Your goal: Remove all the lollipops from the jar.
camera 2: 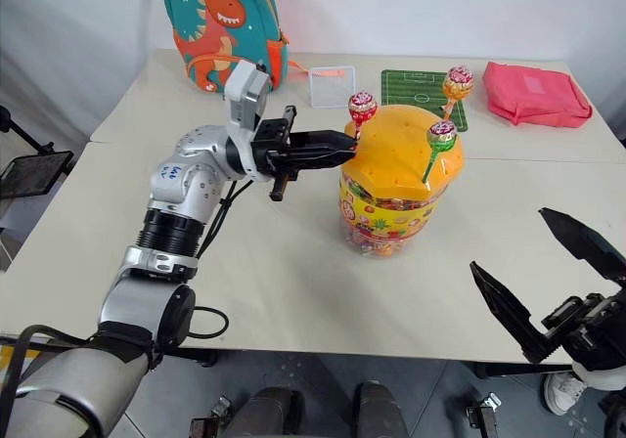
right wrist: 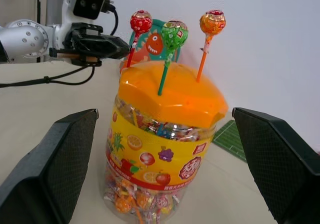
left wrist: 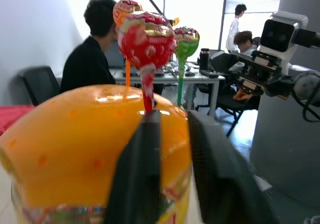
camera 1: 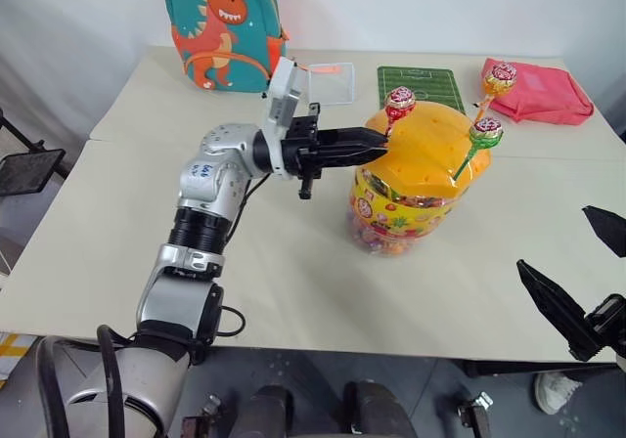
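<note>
Nearest, the right gripper [camera 2: 548, 277] is hanging wide apart, well clear of the jar [camera 1: 411, 198]. Ahead, the left gripper [camera 1: 377, 143] is slightly open at the red-stick lollipop [camera 1: 399, 101]; all 3 are standing in the lid.

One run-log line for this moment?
left gripper: at red-stick lollipop on jar | right gripper: open, idle | lollipops removed: none

Red stick [left wrist: 147, 95] foot: hidden behind left gripper [camera 1: 378, 142] fingertips. Right gripper [camera 2: 548, 272]: base cut by frame edge.
</note>
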`<action>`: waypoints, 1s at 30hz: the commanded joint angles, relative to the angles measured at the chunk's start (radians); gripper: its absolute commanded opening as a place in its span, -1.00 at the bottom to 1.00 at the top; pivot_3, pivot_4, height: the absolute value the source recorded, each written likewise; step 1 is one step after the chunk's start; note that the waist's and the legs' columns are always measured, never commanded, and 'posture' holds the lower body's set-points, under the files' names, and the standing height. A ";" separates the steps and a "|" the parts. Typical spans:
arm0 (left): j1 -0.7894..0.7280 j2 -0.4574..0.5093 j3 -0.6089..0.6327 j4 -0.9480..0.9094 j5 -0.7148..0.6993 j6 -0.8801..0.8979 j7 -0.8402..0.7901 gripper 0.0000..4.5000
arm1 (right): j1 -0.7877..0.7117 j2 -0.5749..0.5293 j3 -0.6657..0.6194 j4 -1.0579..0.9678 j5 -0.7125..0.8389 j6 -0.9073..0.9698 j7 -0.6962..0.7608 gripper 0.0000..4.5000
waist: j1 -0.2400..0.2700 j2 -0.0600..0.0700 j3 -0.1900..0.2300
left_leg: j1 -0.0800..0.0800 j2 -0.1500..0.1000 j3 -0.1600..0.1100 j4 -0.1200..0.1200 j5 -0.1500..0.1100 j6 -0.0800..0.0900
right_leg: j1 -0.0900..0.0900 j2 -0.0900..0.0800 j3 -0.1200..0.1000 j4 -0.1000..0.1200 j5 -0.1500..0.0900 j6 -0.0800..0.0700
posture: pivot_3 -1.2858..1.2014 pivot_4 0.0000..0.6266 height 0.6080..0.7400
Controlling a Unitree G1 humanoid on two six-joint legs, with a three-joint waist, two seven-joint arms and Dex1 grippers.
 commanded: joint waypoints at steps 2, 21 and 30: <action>-0.030 0.016 0.047 -0.022 -0.028 -0.012 0.006 0.11 | 0.009 0.005 -0.007 -0.026 0.011 -0.026 -0.006 1.00 | 0.002 0.000 0.000 | 0.000 0.000 0.000 0.000 0.000 0.000 | 0.000 0.000 0.000 0.000 0.000 0.000 | 0.03 -0.52 1.00; -0.079 -0.057 0.009 0.036 0.007 -0.044 0.010 -0.81 | 0.028 -0.013 -0.014 -0.051 0.053 -0.026 -0.004 1.00 | 0.000 0.000 0.000 | 0.000 0.000 0.000 0.001 0.000 0.000 | 0.000 0.000 0.000 0.001 0.000 0.000 | 0.03 -0.52 1.00; -0.218 -0.093 0.135 0.064 -0.163 0.192 0.087 -0.99 | 0.013 -0.010 -0.005 -0.059 0.051 -0.043 -0.023 1.00 | 0.002 0.000 0.000 | -0.002 -0.001 0.000 0.004 0.000 0.001 | 0.000 0.000 0.000 0.001 0.000 0.000 | 0.03 -0.52 1.00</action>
